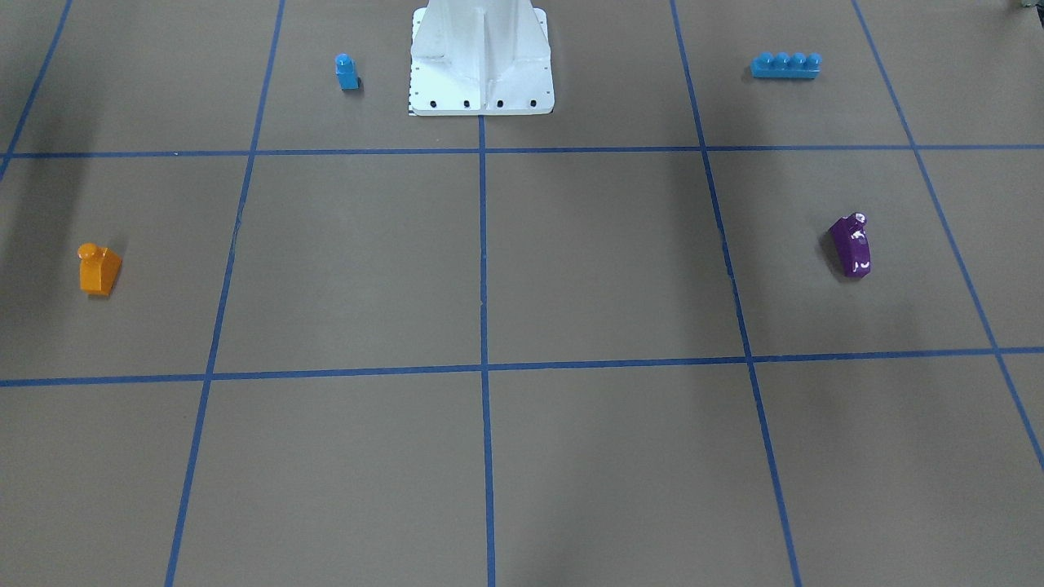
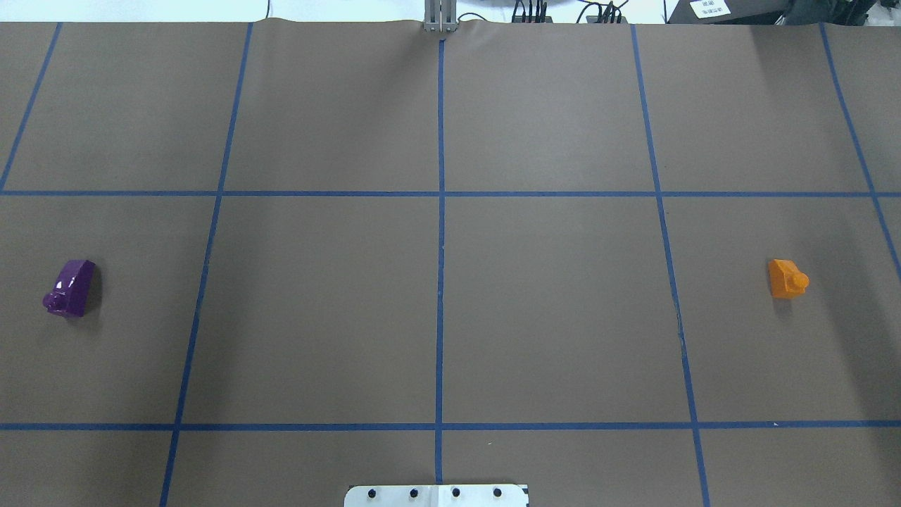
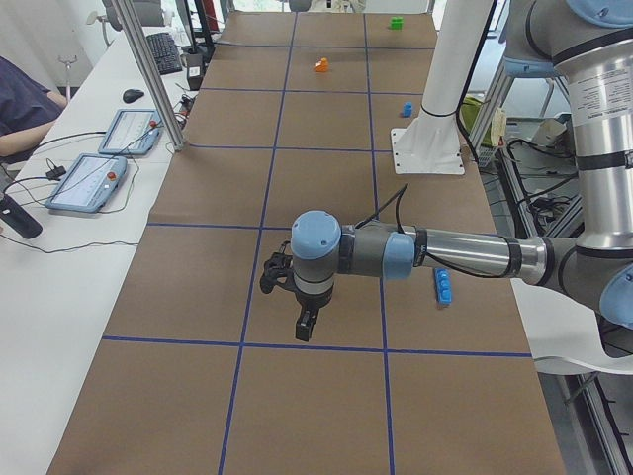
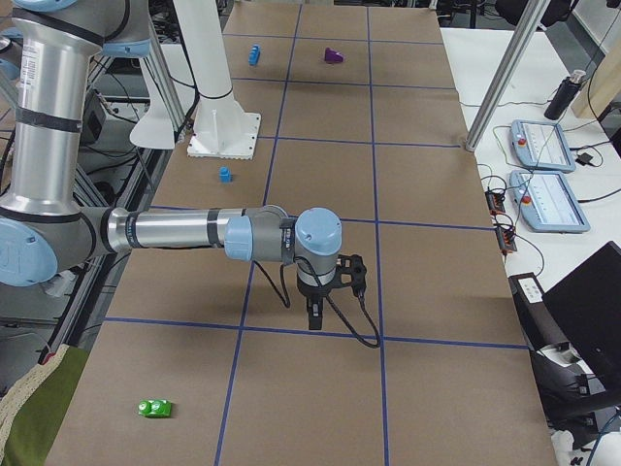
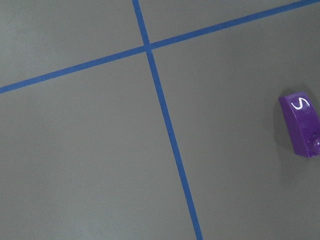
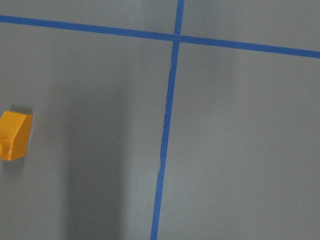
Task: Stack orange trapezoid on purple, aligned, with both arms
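Across the brown table, found the two task blocks well apart. Noted the orange trapezoid resting on the robot's right side, in the middle row of the blue tape grid, touched by nothing. Noted the purple at the opposite end, on the robot's left side, same row, likewise alone on the paper.

Caught the left gripper from the side camera only, hanging fingers-down above the table close to a tape line; could not judge the jaw opening from there. Caught the right gripper in a matching pose from the other end, fingers-down just above a tape line; could not judge that opening either.

Picked out the purple at the right edge of the left wrist view and the orange trapezoid at the left edge of the right wrist view.

Spotted a small blue block just beside the white pedestal base, a blue four-stud brick on its other side, and a green block at the table's right end.
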`<state>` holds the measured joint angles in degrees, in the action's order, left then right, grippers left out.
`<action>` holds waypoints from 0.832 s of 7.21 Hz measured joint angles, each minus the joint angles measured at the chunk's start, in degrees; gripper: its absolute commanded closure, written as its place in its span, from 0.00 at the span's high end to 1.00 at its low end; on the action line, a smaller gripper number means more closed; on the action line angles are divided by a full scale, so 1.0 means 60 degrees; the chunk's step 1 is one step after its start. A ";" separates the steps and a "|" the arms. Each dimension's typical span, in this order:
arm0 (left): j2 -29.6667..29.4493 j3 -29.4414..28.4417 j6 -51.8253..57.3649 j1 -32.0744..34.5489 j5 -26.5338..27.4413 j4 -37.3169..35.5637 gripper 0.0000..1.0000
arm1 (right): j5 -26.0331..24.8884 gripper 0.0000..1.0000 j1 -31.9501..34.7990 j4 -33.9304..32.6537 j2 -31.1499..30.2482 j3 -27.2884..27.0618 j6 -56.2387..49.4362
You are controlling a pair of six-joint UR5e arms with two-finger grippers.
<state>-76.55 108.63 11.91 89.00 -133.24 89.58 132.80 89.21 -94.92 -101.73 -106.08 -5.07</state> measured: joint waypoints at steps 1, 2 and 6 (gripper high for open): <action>0.0000 0.0000 0.0010 -0.0010 0.0000 0.0027 1.00 | 0.0000 1.00 0.0000 0.0000 0.0000 0.0000 -0.0003; 0.0000 0.0000 0.0022 -0.0017 0.0000 0.0033 1.00 | 0.0000 1.00 0.0000 0.0000 -0.0003 0.0000 -0.0008; -0.0368 -0.0022 -0.0030 -0.0024 0.0001 0.0342 1.00 | -0.0042 1.00 0.0000 0.0039 0.0096 -0.0042 -0.0065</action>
<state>-78.76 108.50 11.73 88.86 -133.23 91.63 132.55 89.21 -94.69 -101.15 -106.34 -5.46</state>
